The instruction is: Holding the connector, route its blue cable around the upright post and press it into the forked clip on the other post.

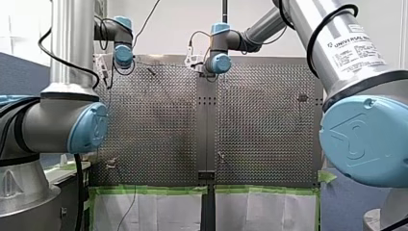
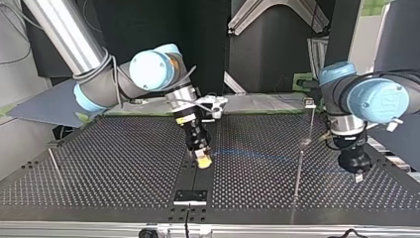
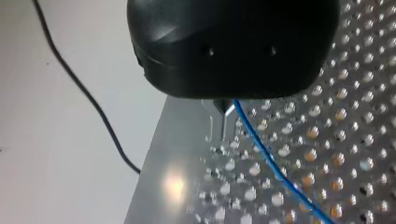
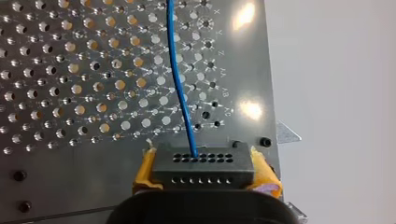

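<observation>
Yellow-padded right jaws clamped on connector [image 4: 201, 163]; left jaws pinching blue cable [image 4: 176, 79].

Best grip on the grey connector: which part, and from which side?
Grip the connector by its two short ends, coming from behind, opposite the holed face where the blue cable leaves. My right claw holds it so, yellow pads on each end.

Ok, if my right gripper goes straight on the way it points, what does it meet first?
Likely the table: the right gripper, shut on the connector, points down at it; nothing between, depth unclear.
</observation>
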